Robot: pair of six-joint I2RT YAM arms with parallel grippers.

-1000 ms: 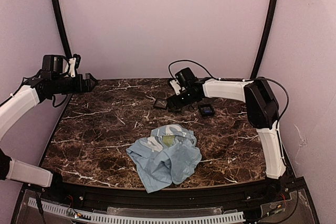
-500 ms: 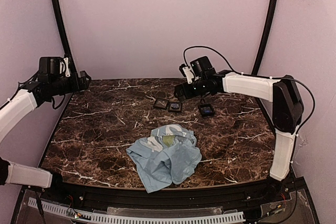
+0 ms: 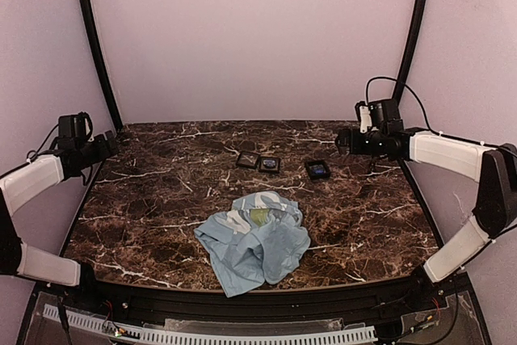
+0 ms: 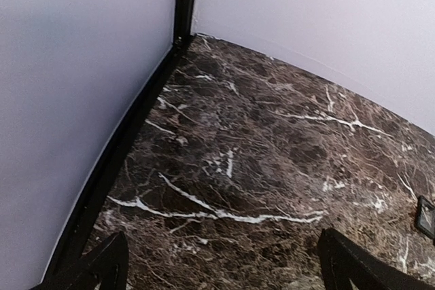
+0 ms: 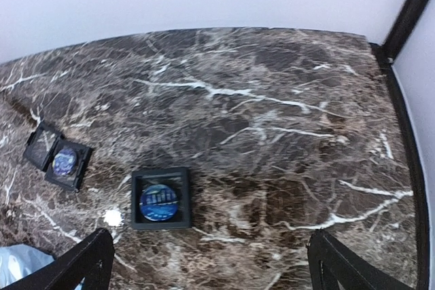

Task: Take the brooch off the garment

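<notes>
The garment (image 3: 254, 240), a crumpled light blue shirt, lies at the front middle of the marble table; no badge shows on it. Two small round dark blue badges with pale markings lie in black square trays. One is in the middle tray (image 5: 66, 161), which also shows in the top view (image 3: 268, 164). The other is in the right tray (image 5: 160, 198), also in the top view (image 3: 317, 170). I cannot tell which is the brooch. My right gripper (image 5: 211, 273) is open and empty, high at the table's right edge (image 3: 343, 139). My left gripper (image 4: 224, 276) is open and empty at the far left (image 3: 109, 145).
A third black tray (image 3: 247, 160) sits empty against the middle one. A small white spot of glare shows on the marble by the right tray. Black frame posts stand at both back corners, and pale walls close in the table (image 3: 161, 199).
My right arm has pulled back from over the middle tray to the right edge, uncovering that tray. My left arm has drawn back left and lower. The shirt has not moved.
</notes>
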